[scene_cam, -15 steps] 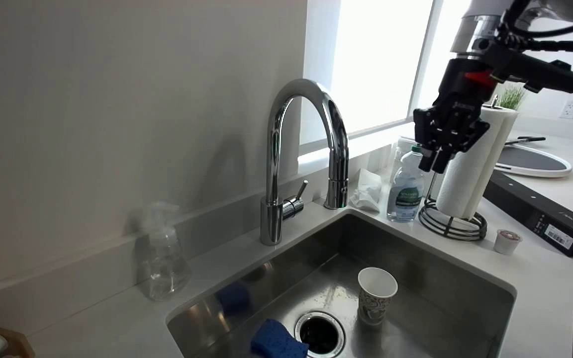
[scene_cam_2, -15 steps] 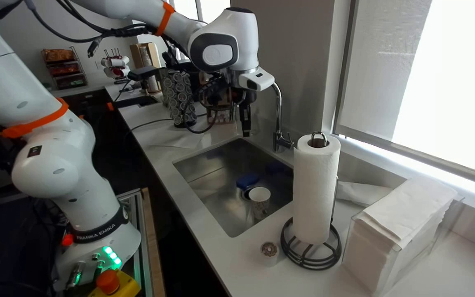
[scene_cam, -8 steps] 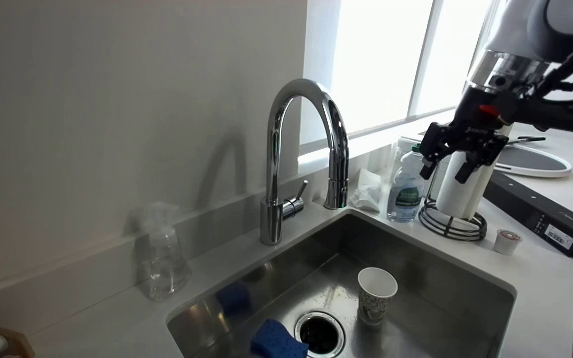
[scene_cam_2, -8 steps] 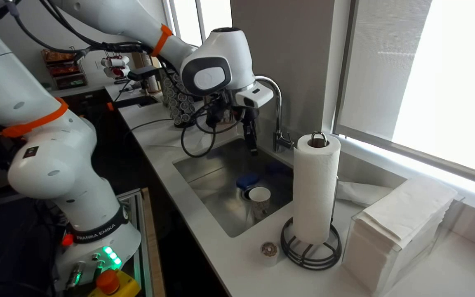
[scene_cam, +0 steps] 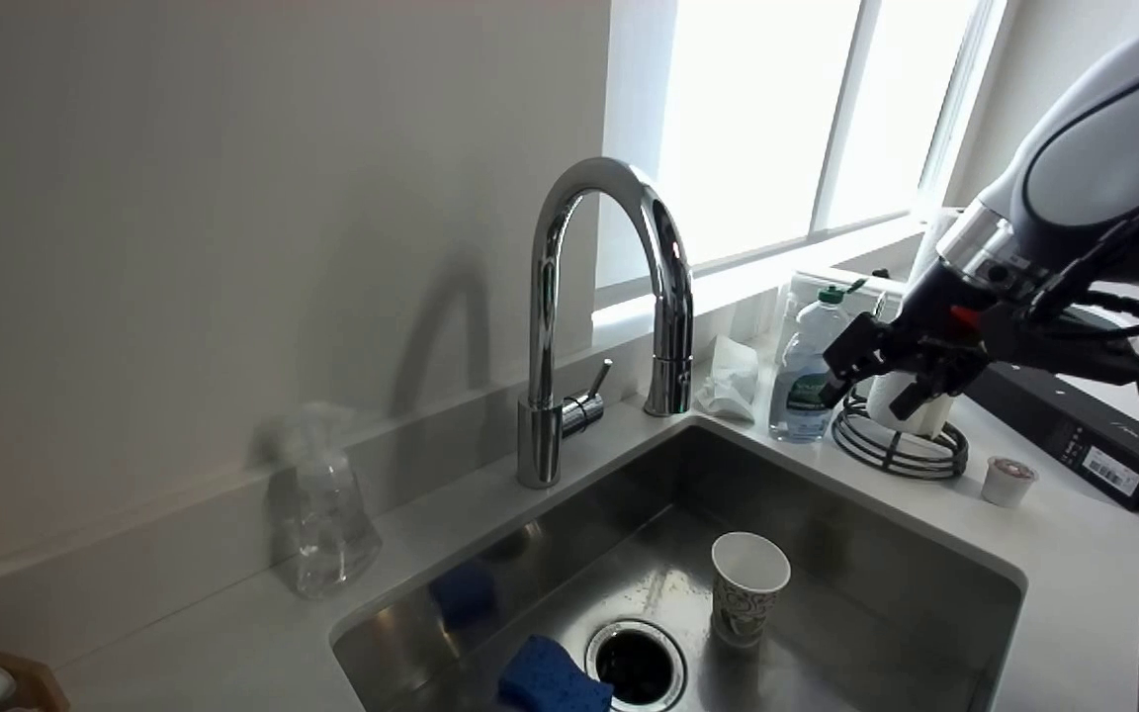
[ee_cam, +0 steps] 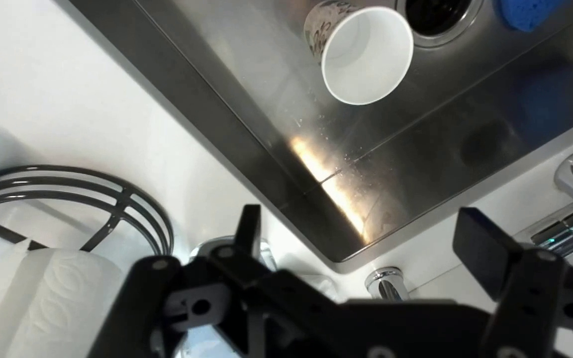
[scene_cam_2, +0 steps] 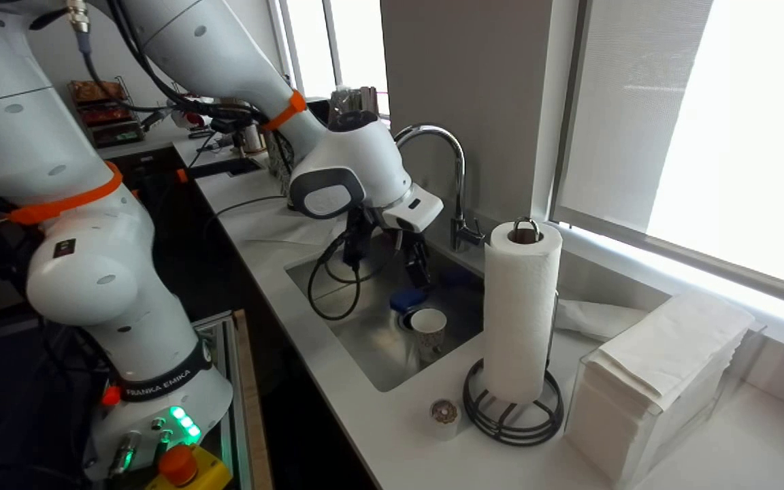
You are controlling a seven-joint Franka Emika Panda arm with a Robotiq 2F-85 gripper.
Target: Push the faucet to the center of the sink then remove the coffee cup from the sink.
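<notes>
The chrome faucet point(scene_cam: 545, 326) stands at the rim of the steel sink point(scene_cam: 886, 613). Its spout point(ee_cam: 385, 283) curves over and hangs over the counter beside the basin. Upright on the basin floor, near the drain, is the white patterned coffee cup point(scene_cam: 749, 583), seen from above with an empty inside point(ee_cam: 371, 54) in the wrist view. My gripper point(scene_cam: 868, 401) is in the air, its jaws wide apart with nothing between them; in an exterior view the gripper point(scene_cam_2: 420, 278) appears above the sink. It touches neither cup nor faucet.
A blue sponge point(scene_cam: 550, 682) lies by the drain. Beside the sink are a dish soap bottle point(scene_cam: 797, 396), a paper-towel roll point(scene_cam_2: 518, 313) on a wire stand, a small coffee pod point(scene_cam: 1007, 482) and a napkin holder point(scene_cam_2: 650, 395). A clear spray bottle point(scene_cam: 327, 514) stands near the wall.
My gripper has opened from nearly closed to wide apart, and the arm has come down lower towards the sink. Faucet, cup and sponge have not moved.
</notes>
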